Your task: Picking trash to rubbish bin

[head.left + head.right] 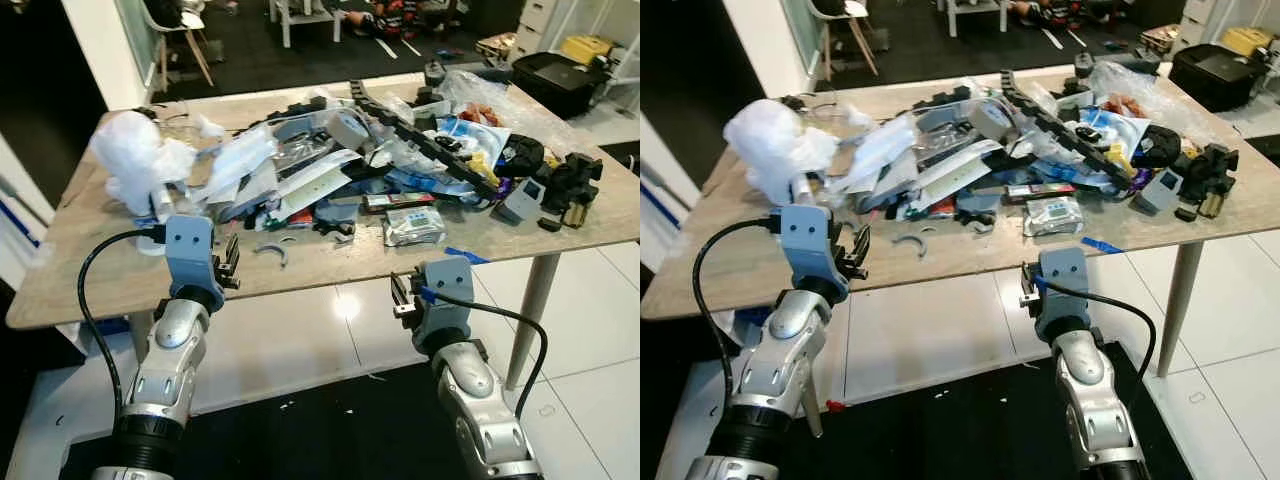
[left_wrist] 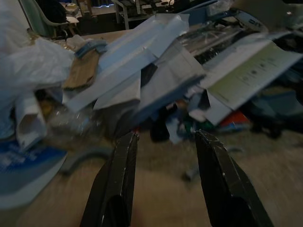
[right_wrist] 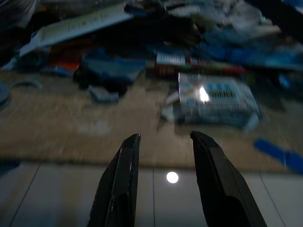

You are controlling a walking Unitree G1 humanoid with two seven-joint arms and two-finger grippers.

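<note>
left eye view looks down on a wooden table (image 1: 110, 270) heaped with trash (image 1: 330, 170): papers, white plastic bags (image 1: 135, 160), black parts and a silver wipes packet (image 1: 413, 226). left gripper (image 2: 163, 142) sits over the table's near edge with fingers apart and empty, facing the papers. right gripper (image 3: 163, 139) hangs just off the table edge above the tiled floor (image 1: 290, 340), fingers apart, facing the packet.
</note>
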